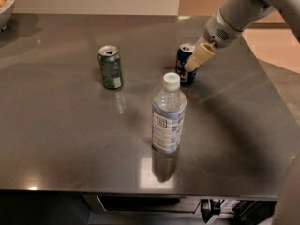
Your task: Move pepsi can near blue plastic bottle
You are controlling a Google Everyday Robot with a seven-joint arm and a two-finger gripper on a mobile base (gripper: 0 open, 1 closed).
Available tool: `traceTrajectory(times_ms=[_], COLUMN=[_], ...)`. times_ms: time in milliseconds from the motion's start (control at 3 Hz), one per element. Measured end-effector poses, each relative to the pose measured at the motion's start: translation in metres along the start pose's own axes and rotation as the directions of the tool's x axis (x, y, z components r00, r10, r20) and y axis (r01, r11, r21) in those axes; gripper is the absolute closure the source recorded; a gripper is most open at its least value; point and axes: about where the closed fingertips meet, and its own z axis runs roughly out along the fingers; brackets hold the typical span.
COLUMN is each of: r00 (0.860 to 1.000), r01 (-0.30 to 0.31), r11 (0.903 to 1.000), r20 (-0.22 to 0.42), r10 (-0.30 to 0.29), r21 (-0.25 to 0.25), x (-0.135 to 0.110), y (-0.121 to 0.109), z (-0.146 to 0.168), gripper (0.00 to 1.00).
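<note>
On grey table (70, 149), gripper (192, 64) hangs by pepsi can (186, 77), behind plastic bottle (168, 121)

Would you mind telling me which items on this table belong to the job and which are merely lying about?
Job: pepsi can; blue plastic bottle; gripper, right at the pepsi can.
Lying about: green can; bowl at the table's far left corner.
</note>
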Motion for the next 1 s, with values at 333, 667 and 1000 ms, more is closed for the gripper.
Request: traceTrajectory(times_ms=[333,667,1000], r00=[0.999,0.997,0.992], r01=[0.015,0.056,0.108], r11=[0.9996,0.9958,0.9848], r20=[0.031,0.066,0.074], r10=[-0.014,-0.051,-0.099], r21=[-0.025,-0.073,-0.136], x=[-0.006,-0.011,-0.009], y=[0.008,0.03,0.062], z=[-0.002,-0.013,-0.025], gripper=[0.64,0.88,1.0])
